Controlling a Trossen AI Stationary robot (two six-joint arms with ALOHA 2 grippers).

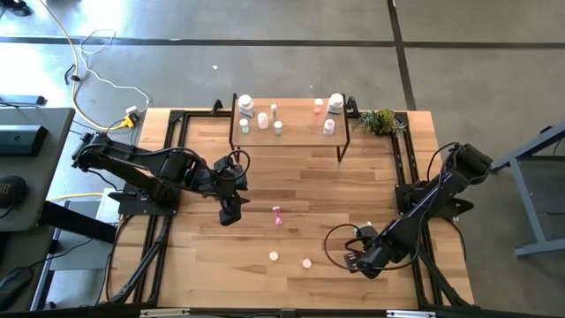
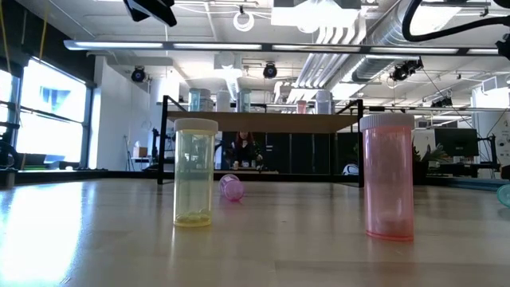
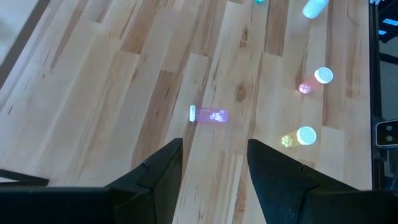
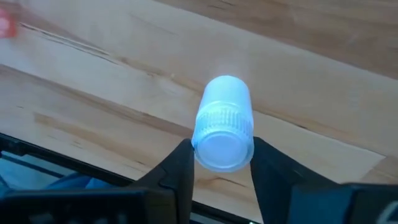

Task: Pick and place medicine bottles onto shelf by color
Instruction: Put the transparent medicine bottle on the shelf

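The shelf (image 1: 291, 132) stands at the table's far edge with several white, green and pink bottles on its board. A pink bottle (image 1: 278, 215) lies on its side mid-table; it also shows in the left wrist view (image 3: 208, 115). A yellow bottle (image 2: 195, 171) and a pink bottle (image 2: 389, 177) stand upright near the front edge. My left gripper (image 3: 214, 165) is open and empty, above the table to the left of the lying bottle. My right gripper (image 4: 222, 163), at the front right (image 1: 357, 259), is shut on a pale white-blue bottle (image 4: 224, 118). My right gripper pinches the pale bottle at its ribbed cap end (image 4: 202, 134) between its two fingers, one on each side. The bottle lies along the fingers, its cap toward the wrist and its body pointing away. I cannot tell whether it is clear of the tabletop.
A green plant sprig (image 1: 382, 120) lies at the shelf's right end. Black metal frames (image 1: 168, 177) run along the table's left and right sides. Bare wood lies between the shelf and the lying pink bottle.
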